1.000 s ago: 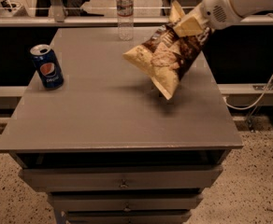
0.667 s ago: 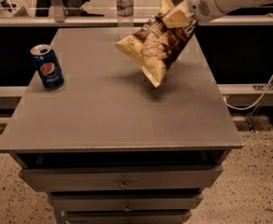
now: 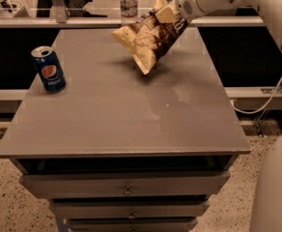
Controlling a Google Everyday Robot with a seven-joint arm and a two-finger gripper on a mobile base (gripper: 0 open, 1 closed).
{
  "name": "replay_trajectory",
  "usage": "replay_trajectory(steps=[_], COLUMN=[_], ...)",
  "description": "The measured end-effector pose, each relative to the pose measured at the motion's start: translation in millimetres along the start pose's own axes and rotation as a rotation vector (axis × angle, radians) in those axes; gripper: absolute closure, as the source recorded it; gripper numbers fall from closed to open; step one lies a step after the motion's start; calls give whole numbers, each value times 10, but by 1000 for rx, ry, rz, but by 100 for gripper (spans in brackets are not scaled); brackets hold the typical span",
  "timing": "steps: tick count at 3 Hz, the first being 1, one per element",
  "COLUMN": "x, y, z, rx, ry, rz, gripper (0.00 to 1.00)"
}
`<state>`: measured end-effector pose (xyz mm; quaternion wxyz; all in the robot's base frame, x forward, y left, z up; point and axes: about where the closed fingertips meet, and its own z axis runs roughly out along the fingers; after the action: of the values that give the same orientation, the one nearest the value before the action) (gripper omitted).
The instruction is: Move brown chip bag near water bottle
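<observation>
The hand (image 3: 171, 14) grips the upper end of the brown chip bag (image 3: 148, 40), which hangs tilted above the far part of the table (image 3: 131, 120), near the water bottle (image 3: 128, 1), with a Pepsi can (image 3: 48, 68) well apart at the left edge.

Jaws with bag (image 3: 146, 40) right of bottle (image 3: 128, 3)

brown chip bag (image 3: 148, 40): 1 | water bottle (image 3: 128, 3): 1 | Pepsi can (image 3: 49, 69): 1 | tabletop (image 3: 121, 115): 1 | gripper (image 3: 167, 14): 1, above far tabletop edge, clamped on bag top
</observation>
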<state>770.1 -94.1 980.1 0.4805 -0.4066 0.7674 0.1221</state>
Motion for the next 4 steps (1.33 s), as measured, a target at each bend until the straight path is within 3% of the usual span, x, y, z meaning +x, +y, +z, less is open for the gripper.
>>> replay_trajectory(steps=[2, 4], x=[100, 263], y=[-321, -419], z=[447, 783], rx=[38, 15], ry=[-1, 13], rz=[46, 91], gripper=[100, 59])
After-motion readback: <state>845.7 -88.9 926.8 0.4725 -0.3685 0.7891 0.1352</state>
